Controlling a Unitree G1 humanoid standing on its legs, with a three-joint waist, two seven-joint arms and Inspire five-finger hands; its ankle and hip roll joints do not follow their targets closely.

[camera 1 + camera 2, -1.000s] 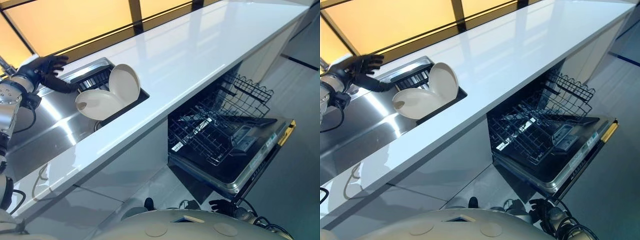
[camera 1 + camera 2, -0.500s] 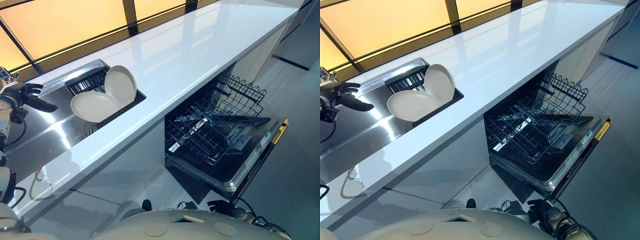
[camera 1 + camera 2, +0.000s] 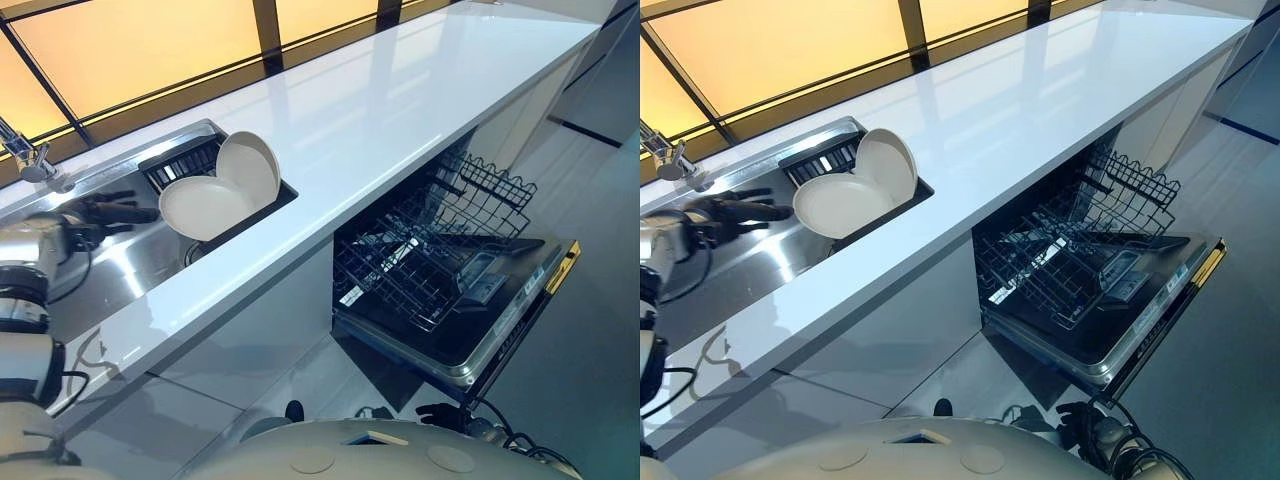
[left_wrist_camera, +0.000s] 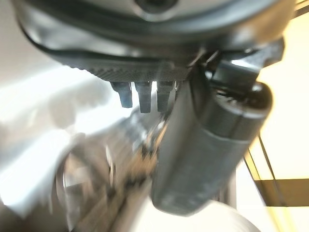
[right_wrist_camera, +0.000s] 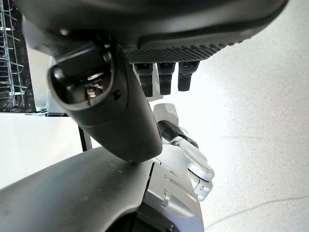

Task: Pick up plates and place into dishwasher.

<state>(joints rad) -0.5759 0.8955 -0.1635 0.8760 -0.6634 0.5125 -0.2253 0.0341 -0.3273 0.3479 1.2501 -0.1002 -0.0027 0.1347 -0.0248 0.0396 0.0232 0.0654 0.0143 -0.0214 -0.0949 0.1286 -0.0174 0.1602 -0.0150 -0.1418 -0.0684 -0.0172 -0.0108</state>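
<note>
left hand: fingers straight, empty, over sink, just beside plates | right hand: relaxed, empty | dishwasher: door down, right next to sink

bright amber window backlight | glare on white counter | left wrist view blurred

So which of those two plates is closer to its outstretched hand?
The flatter-lying plate, nearer the left hand; the other plate leans up behind it.

Glossy white countertop, steel sink
</note>
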